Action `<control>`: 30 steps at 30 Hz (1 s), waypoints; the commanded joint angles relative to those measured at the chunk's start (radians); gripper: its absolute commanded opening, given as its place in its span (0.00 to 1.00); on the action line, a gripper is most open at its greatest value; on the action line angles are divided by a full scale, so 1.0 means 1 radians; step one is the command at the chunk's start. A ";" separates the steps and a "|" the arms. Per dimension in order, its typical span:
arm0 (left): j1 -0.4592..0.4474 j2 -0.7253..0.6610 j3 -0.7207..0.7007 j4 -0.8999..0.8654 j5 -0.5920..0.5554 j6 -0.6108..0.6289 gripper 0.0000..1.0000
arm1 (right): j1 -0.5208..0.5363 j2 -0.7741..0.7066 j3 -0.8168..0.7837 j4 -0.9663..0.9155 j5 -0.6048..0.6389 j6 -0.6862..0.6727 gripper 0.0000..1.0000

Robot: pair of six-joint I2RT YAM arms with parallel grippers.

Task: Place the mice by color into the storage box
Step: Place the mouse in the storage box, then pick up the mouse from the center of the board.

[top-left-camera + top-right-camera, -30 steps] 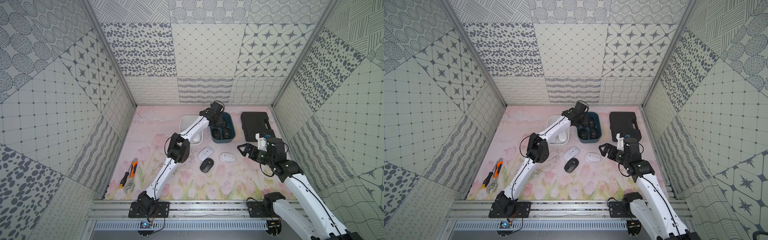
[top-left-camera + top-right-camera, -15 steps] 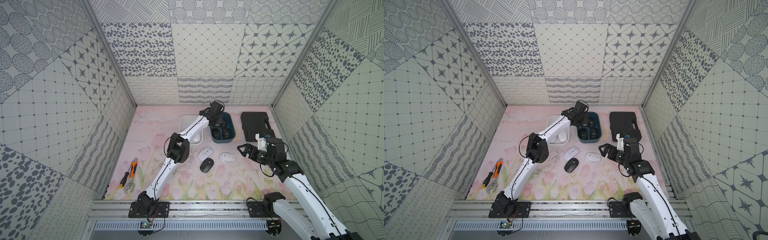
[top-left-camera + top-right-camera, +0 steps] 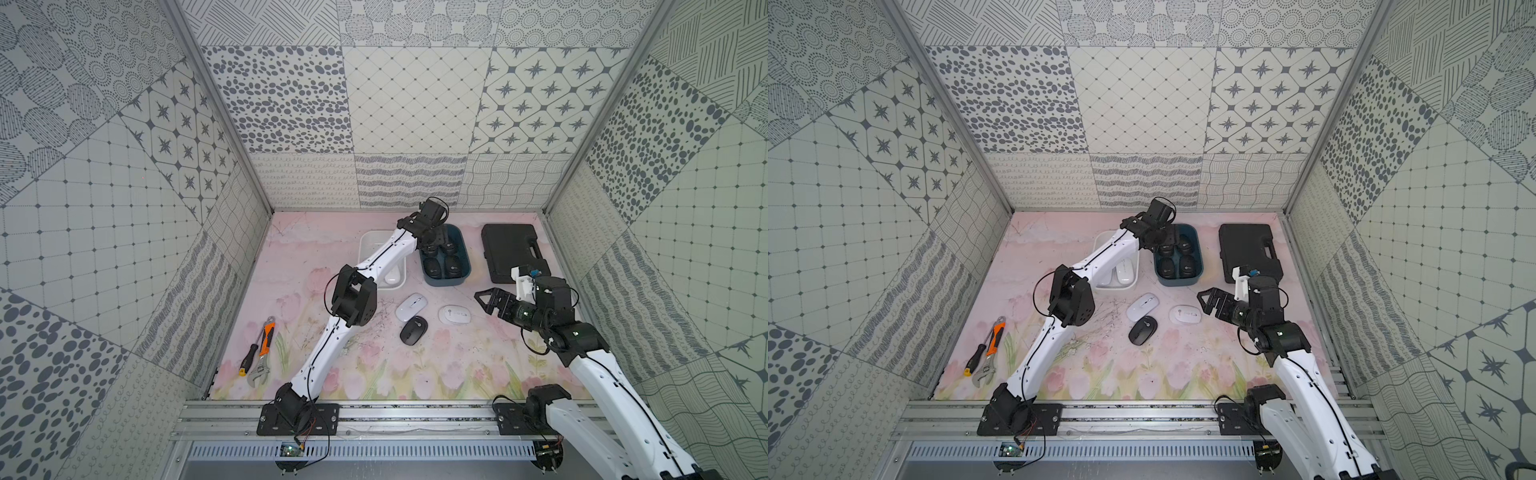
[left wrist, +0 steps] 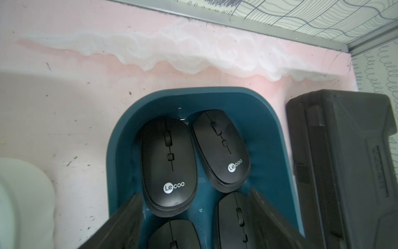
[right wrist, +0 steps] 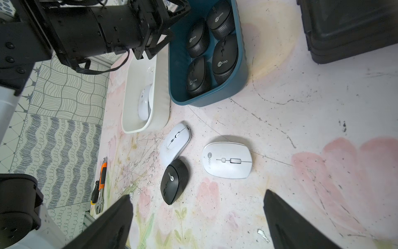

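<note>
The teal storage box [image 3: 466,272] [image 4: 120,138] holds several black mice, among them one with a pale logo [image 4: 169,163]. My left gripper [image 3: 436,246] [image 4: 196,193] hangs over that tub, open, its blurred fingers standing apart on either side of the nearer mice and gripping none. The white storage box [image 3: 368,245] [image 5: 159,86] beside it, partly hidden by my left arm, holds a white mouse [image 5: 144,103]. On the mat lie two white mice [image 3: 411,306] [image 3: 454,314] and one black mouse [image 3: 413,330] [image 5: 174,181]. My right gripper [image 3: 482,303] [image 5: 197,195] hovers open just right of them, empty.
A black hard case [image 3: 513,249] lies right of the teal tub, close behind my right wrist. An orange-handled wrench and a screwdriver [image 3: 259,353] lie at the mat's front left. Patterned walls close in three sides.
My left gripper's jaws have spread wider over the teal tub. Neither arm has visibly shifted, and the mice on the mat lie as before.
</note>
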State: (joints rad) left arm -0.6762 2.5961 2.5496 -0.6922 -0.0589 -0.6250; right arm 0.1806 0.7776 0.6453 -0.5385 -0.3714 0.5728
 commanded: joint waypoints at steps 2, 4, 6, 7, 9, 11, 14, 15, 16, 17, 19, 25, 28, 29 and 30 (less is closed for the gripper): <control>-0.008 -0.095 -0.016 0.013 -0.015 -0.001 0.82 | -0.004 -0.003 0.035 0.020 -0.017 0.001 0.99; -0.014 -0.133 -0.026 0.019 -0.005 0.007 0.82 | -0.004 0.006 0.044 0.017 -0.021 0.004 0.99; -0.026 -0.192 -0.048 0.028 0.004 0.031 0.82 | -0.004 0.017 0.056 0.010 -0.022 0.004 0.99; -0.034 -0.229 -0.068 0.034 0.004 0.053 0.82 | -0.003 0.023 0.062 0.005 -0.021 0.003 0.99; -0.055 -0.307 -0.126 0.052 0.014 0.105 0.83 | -0.003 0.039 0.078 -0.012 -0.023 -0.013 0.99; -0.073 -0.405 -0.209 0.065 0.039 0.140 0.86 | -0.004 0.054 0.096 -0.039 -0.038 -0.032 0.99; -0.089 -0.567 -0.379 0.049 0.081 0.155 0.90 | -0.003 0.067 0.103 -0.087 -0.067 -0.042 0.99; -0.094 -0.622 -0.451 0.040 0.084 0.149 0.91 | -0.001 0.067 0.099 -0.103 -0.075 -0.039 0.99; -0.098 -0.688 -0.534 0.038 0.091 0.143 0.92 | 0.002 0.065 0.094 -0.118 -0.081 -0.036 0.99; -0.102 -0.754 -0.630 0.049 0.106 0.138 0.92 | 0.008 0.062 0.089 -0.130 -0.083 -0.034 0.99; -0.111 -0.892 -0.816 0.062 0.112 0.114 0.92 | 0.038 0.057 0.084 -0.155 -0.076 -0.033 0.99; -0.180 -1.279 -1.269 0.050 0.078 0.071 0.92 | 0.203 0.096 0.088 -0.234 0.090 0.029 0.99; -0.237 -1.409 -1.434 0.028 0.049 0.061 0.89 | 0.212 0.106 0.044 -0.187 0.093 0.133 0.99; -0.247 -1.446 -1.482 0.011 0.045 0.045 0.87 | 0.213 0.103 0.029 -0.178 0.103 0.179 0.99; -0.251 -1.479 -1.523 0.002 0.049 0.026 0.85 | 0.218 0.100 0.016 -0.170 0.117 0.212 0.99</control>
State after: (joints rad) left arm -0.8852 1.2697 1.2186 -0.6491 0.0128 -0.5545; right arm 0.3885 0.8799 0.6956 -0.7399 -0.3157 0.6525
